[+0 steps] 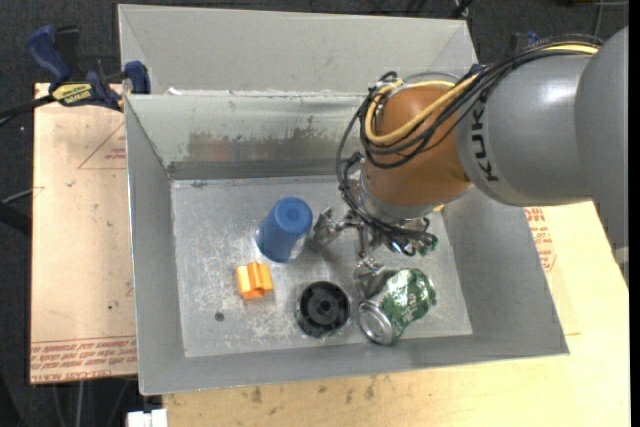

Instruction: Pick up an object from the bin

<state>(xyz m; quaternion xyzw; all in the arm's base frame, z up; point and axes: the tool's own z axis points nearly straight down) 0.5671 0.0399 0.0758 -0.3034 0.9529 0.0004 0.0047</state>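
The grey bin (pixel 150 215) holds four things. The gripper (pixel 372 240) hangs low over its floor, fingers (pixel 328 226) spread with nothing between them, just behind a crushed green can (pixel 398 303) lying near the front wall. A blue cup (pixel 285 228) lies just beside the fingers on the view's left, with a black disc (pixel 323 307) and a small orange piece (pixel 254 280) in front of it.

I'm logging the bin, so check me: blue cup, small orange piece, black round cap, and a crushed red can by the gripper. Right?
Not quite. The camera view shows the crushed can by the gripper is green, not red. The blue cup, small orange piece and black round cap are as you said.
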